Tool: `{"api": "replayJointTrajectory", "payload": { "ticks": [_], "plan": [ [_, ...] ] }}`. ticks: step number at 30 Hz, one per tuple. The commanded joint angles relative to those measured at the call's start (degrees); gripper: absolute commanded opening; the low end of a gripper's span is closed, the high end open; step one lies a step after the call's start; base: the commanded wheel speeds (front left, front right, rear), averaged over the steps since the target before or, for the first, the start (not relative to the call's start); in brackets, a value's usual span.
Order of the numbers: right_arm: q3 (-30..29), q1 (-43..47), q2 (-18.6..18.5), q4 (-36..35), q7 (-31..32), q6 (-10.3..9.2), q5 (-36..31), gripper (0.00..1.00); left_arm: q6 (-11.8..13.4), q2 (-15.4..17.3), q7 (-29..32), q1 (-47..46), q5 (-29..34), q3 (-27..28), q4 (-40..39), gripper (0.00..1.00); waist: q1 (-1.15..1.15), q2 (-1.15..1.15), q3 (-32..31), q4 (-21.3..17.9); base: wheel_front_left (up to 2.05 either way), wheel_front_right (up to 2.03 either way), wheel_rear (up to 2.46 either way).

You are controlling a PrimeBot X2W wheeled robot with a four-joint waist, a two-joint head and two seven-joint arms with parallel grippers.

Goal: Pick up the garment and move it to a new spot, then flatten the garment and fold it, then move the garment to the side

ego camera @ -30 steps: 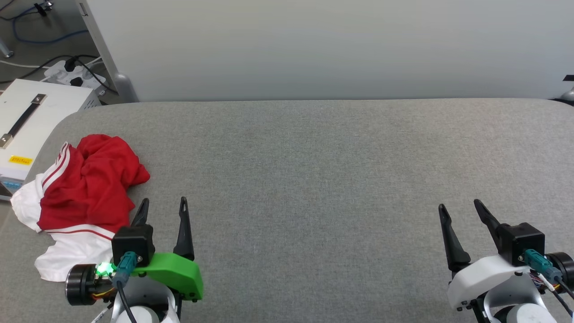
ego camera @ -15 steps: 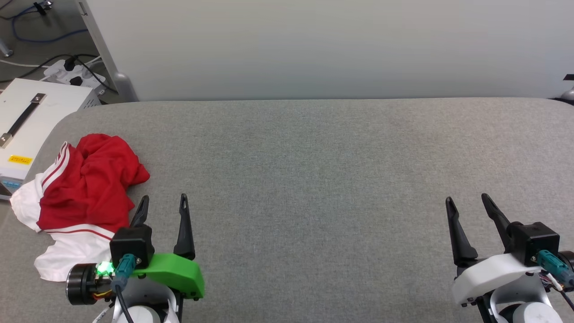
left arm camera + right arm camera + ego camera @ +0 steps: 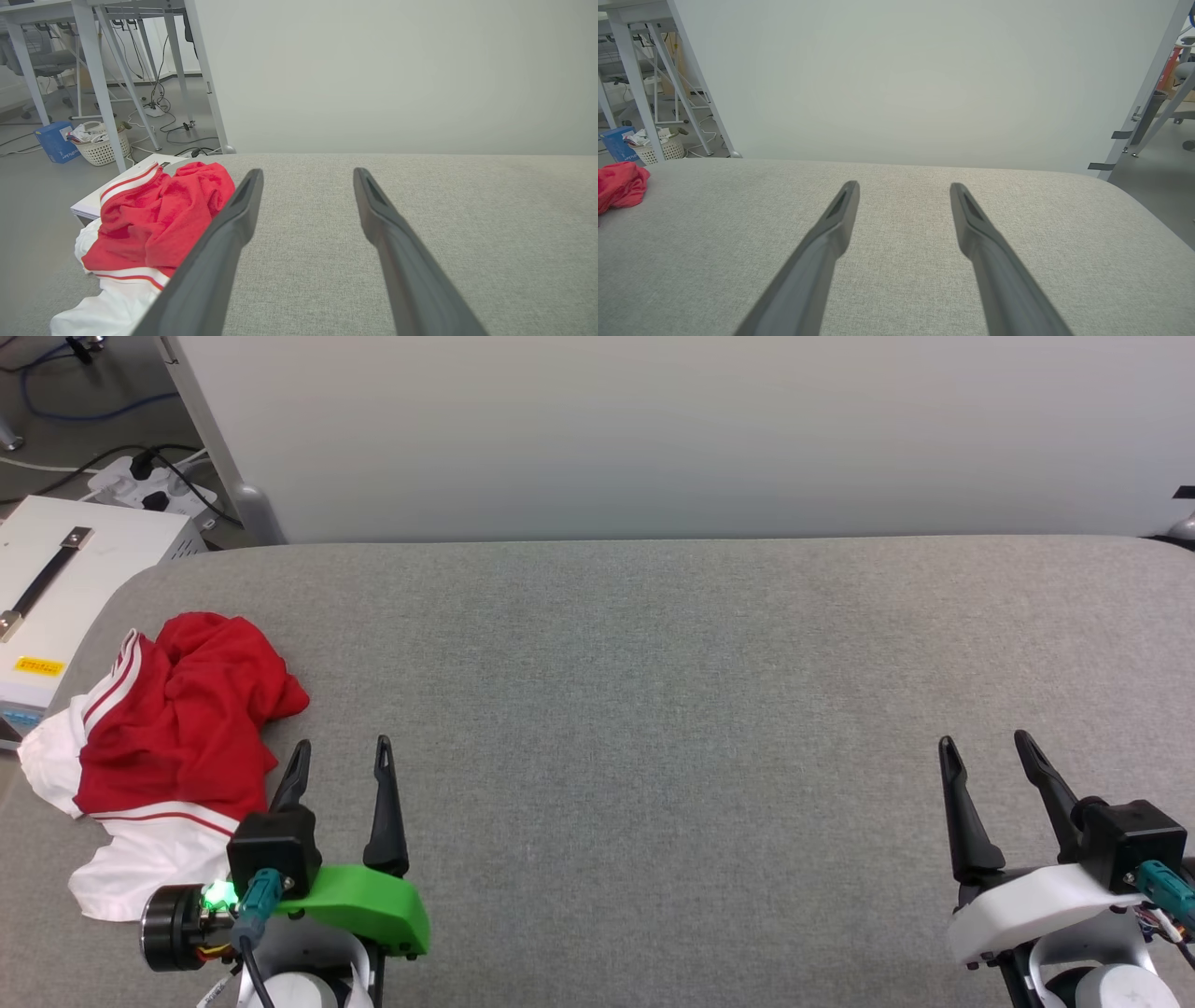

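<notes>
Crumpled jersey (image 3: pixel 177 737) is lying at the left edge of the grey tabletop (image 3: pixel 653 663), with both claws spread.
The heap is stretching near-to-far in the head view, its red bulk pointing away from the robot and its white fabric with striped trim trailing toward the near side. The left claw (image 3: pixel 342 747) is hovering just right of it, fingers parted and pinching nothing. The right claw (image 3: pixel 985 739) is hovering well apart at the tabletop's right, equally wide and empty.

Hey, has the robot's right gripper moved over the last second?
Yes. The right gripper has slid toward the robot's right and slightly forward, nearer the far edge of the grey fabric table.
</notes>
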Motion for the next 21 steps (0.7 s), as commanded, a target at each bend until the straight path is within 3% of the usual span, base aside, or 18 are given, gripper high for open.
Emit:
{"api": "replayJointTrajectory", "payload": {
  "ticks": [1,21],
  "plan": [
    [-0.2,0.7,0.0,-0.6,-0.6,-0.02,0.6,1.00,0.3,-0.1,-0.7,0.5,-0.5,-0.1,0.0,1.00,0.00,0.00,0.0,0.0,0.00,0.00,0.00],
    [-0.7,1.7,0.1,-1.1,-3.2,-0.03,2.2,1.00,1.0,-0.1,-3.3,1.1,-1.9,-0.4,1.1,1.00,0.00,0.00,0.7,0.1,0.00,0.00,0.00]
  ]
}}
